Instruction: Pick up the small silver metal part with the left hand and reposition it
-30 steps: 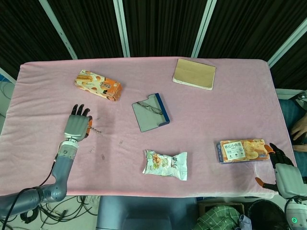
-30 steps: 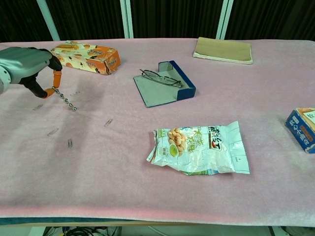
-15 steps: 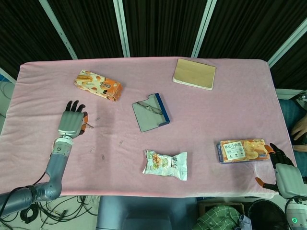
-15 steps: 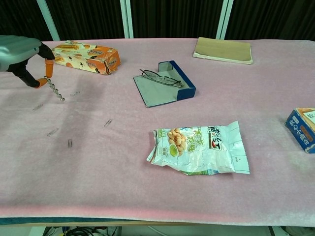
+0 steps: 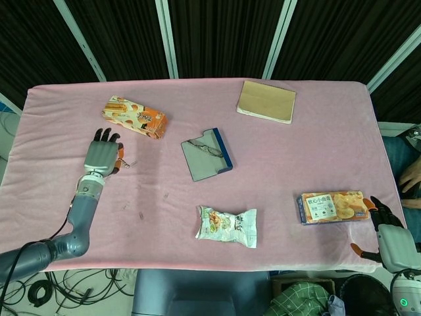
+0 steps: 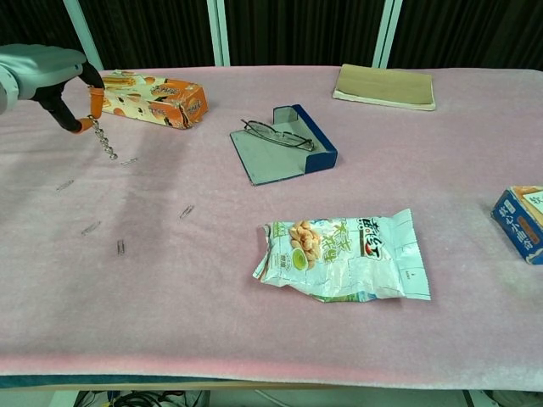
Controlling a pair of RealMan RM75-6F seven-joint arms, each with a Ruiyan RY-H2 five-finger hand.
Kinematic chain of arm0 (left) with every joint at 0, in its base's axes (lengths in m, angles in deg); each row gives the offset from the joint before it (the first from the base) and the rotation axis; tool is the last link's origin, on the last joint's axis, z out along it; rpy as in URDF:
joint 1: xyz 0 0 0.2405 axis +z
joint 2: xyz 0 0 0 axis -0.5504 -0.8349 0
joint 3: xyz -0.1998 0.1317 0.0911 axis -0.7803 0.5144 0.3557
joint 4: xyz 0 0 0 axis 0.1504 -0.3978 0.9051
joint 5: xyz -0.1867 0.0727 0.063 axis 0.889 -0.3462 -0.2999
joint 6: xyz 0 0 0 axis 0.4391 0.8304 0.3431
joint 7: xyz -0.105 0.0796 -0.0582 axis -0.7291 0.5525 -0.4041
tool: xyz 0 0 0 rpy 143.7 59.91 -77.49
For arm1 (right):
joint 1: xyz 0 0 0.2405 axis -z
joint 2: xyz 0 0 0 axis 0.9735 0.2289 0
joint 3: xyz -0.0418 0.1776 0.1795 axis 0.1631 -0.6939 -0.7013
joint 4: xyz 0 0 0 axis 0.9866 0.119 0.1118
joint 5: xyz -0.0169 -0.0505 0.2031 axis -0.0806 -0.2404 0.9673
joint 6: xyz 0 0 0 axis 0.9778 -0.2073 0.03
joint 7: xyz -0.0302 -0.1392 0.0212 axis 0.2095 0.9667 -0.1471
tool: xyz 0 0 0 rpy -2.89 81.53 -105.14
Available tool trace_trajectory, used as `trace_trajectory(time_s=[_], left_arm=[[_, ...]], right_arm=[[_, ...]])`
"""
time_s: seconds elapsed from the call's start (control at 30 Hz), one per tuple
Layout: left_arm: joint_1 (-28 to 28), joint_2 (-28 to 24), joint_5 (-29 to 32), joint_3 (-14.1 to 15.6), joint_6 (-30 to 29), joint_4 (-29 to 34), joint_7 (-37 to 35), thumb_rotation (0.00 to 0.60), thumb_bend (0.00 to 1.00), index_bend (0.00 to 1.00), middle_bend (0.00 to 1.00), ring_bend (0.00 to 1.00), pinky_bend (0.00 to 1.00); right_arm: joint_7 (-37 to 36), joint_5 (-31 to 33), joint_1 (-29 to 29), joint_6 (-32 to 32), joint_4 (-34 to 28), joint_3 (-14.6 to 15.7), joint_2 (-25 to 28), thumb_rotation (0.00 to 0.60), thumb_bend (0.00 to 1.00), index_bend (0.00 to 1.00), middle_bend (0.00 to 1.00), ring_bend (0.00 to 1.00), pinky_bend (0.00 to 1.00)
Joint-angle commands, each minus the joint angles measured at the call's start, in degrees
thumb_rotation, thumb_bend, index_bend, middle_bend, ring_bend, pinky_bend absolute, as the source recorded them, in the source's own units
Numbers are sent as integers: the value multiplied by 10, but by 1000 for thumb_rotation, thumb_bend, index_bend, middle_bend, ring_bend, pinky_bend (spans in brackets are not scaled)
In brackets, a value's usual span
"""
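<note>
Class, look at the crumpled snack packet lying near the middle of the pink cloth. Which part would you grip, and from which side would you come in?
Grip the snack packet by its flat sealed right edge, coming from the right and slightly above. It lies flat on the pink cloth, puffy in the middle, so that thin seam probably suits a pinch best. That side has open cloth around it, and the idle right hand sits nearest.

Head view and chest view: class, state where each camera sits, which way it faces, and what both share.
Head view: high, looking steeply down on the pink table; shows left hand and right hand.
Chest view: low at the near edge, looking across; only the left hand, pinching a chain.
Shared: glasses, snack bag.
</note>
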Motion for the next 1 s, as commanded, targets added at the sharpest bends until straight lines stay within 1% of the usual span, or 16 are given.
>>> trace_trajectory(time_s=[0.03,0.13,0.33,0.6,0.8,1.0], left_arm=[[-21,17,11,7,15,-35,18,600,427,566,178,0,0],[-32,28,19,17,18,-59,40,600,427,563,177,0,0],[-41,45,24,20,15,-82,44,600,427,562,177,0,0],[-42,45,15,22,14,-85,28,600,427,562,177,0,0],[-32,17,8,29,0,-49,25,600,427,561,177,0,0],[13,-48,-31,58,-36,22,0,600,427,561,177,0,0]], right_arm=[[0,-1,0,2,1,0,0,600,91,0,0,55,176],[-1,-3,0,2,2,0,-1,600,91,0,0,55,176],[-2,-3,0,3,3,0,-1,600,91,0,0,55,176],[-2,-4,0,4,3,-1,-1,600,91,0,0,55,176],[-2,-4,1,4,2,0,-1,600,90,0,0,55,176],[-3,-3,1,3,1,0,-1,600,91,0,0,55,176]])
